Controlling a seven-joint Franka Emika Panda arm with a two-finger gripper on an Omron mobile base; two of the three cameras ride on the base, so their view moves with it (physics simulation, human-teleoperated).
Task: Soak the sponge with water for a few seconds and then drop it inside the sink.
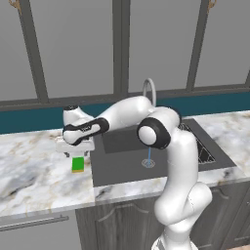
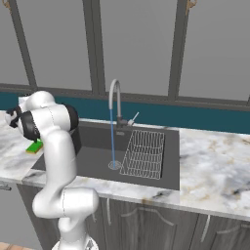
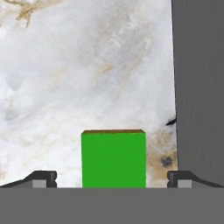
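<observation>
Sponge point(image 1: 77, 164) first: it lies flat on the marble table point(image 1: 34, 171), green face up, just left of the sink point(image 1: 122, 168) and close to the basin's left rim without crossing it. My gripper point(image 1: 75, 154) hangs directly above it with the jaws spread wide and nothing between them. In the hand view the green block point(image 3: 113, 158) sits centred between my two fingertips point(image 3: 41, 178), one tip on each side and clear of its edges, and the dark wall of the sink runs along the right side of that view. From the right base view the sponge point(image 2: 34, 146) peeks out beside my arm on the far left of the table. Water point(image 2: 112, 139) runs in a thin pale blue stream from the curved faucet point(image 2: 114, 97) down to the round drain point(image 2: 114, 165). A wire rack point(image 2: 144, 152) rests in the right part of the basin.
</observation>
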